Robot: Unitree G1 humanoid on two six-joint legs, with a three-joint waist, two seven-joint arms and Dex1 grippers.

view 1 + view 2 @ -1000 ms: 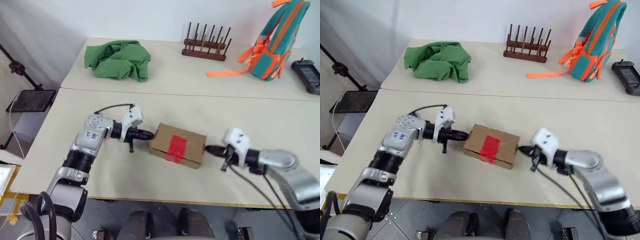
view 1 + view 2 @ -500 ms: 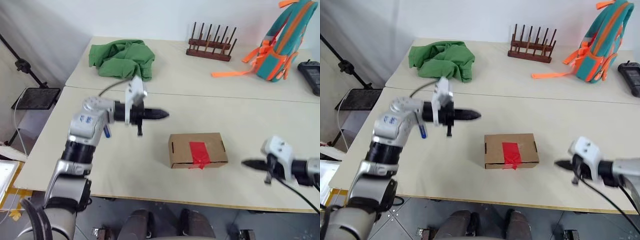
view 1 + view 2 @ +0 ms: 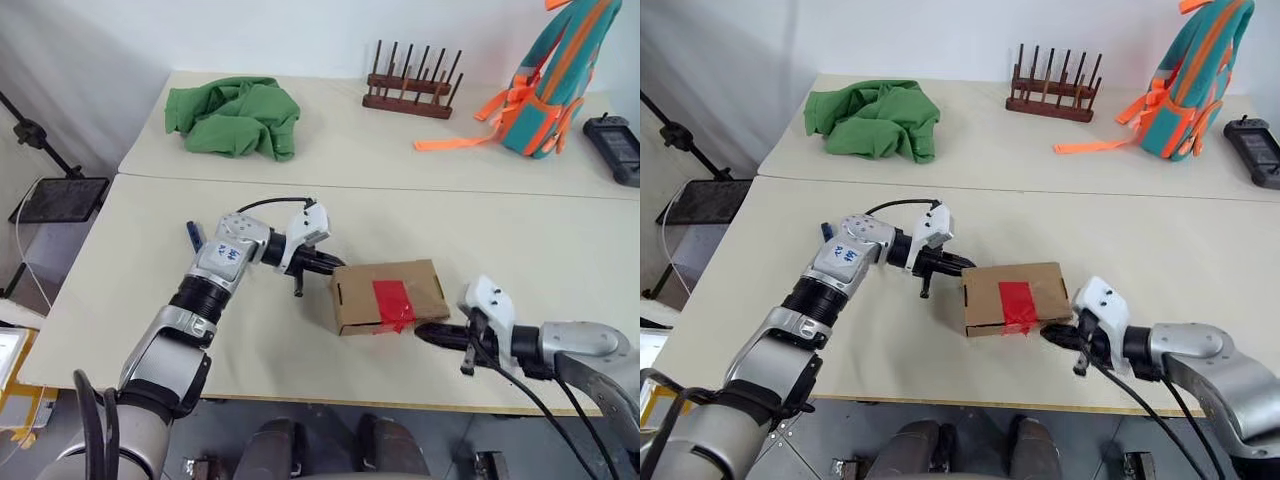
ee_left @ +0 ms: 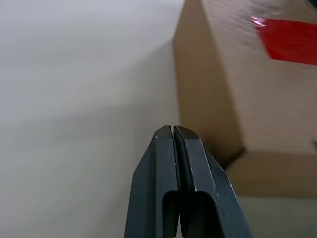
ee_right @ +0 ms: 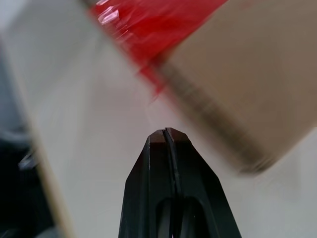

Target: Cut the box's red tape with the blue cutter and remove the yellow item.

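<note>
Pincers, L (image 3: 335, 264) & R (image 3: 420, 334), both pressed together & empty, are closing back in on box (image 3: 390, 296) ends; tape (image 3: 392, 301) uncut, cutter (image 3: 193, 237) prob. lying untouched on desk (image 3: 560, 240).

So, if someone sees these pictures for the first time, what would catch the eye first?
Probably the brown box with its bright red tape, lying near the front edge of the table. A shut pincer closes in from each side: the left pincer at the box's left end, the right pincer by its front right corner. On the far table, the green cloth and the teal and orange backpack stand out.
</note>
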